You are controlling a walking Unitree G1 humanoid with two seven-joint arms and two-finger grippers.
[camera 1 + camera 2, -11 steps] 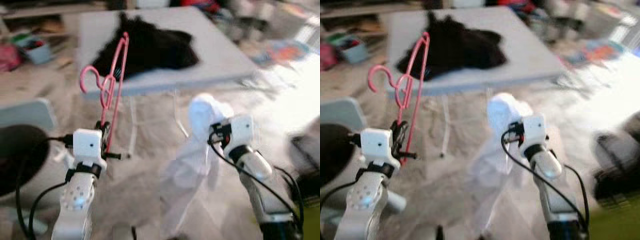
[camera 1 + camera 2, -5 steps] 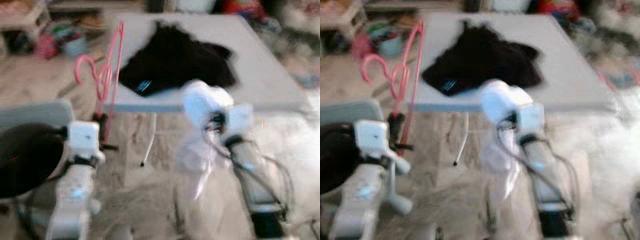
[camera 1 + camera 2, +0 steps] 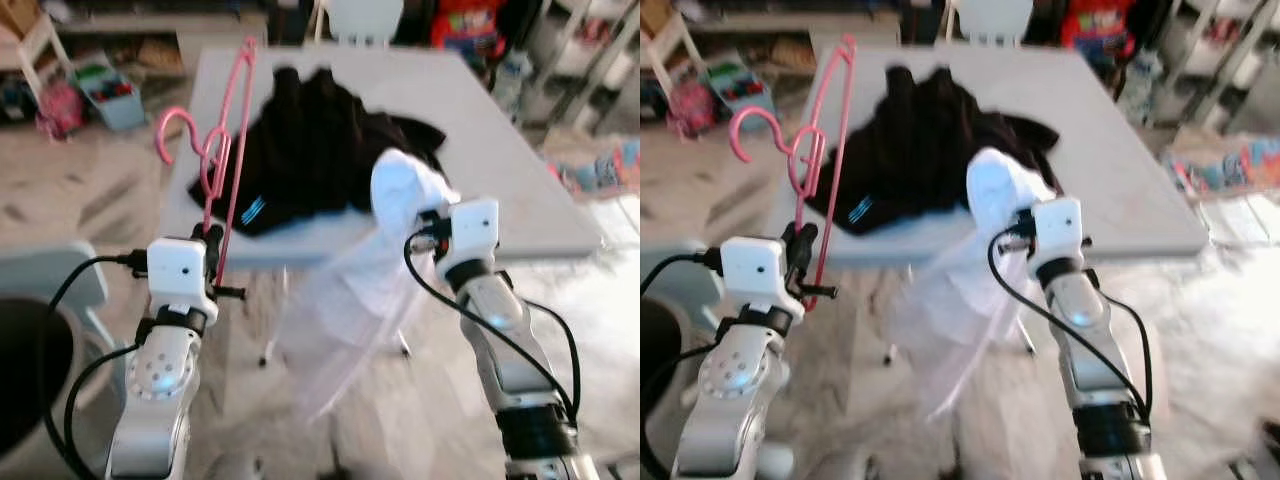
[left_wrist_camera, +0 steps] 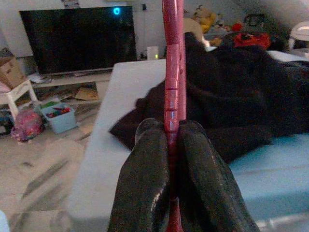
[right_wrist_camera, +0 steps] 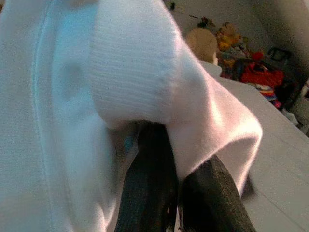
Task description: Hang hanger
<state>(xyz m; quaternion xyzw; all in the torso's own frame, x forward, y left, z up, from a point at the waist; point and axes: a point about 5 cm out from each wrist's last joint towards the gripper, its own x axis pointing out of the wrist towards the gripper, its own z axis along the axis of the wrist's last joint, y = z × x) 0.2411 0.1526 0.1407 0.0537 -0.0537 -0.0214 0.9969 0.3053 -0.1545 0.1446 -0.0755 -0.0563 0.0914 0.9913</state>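
Hanger (image 3: 225, 165) stands upright, apparently pinched in left claw (image 4: 173, 145).

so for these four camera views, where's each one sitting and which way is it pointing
Left eye view: on the head, looking down over both arms at the grey table.
Right eye view: beside it, same scene.
Left wrist view: along the left gripper, shut on the pink hanger.
Right wrist view: along the right gripper, shut on the white garment.
Shared: the eye views and the left wrist view show the black clothes.
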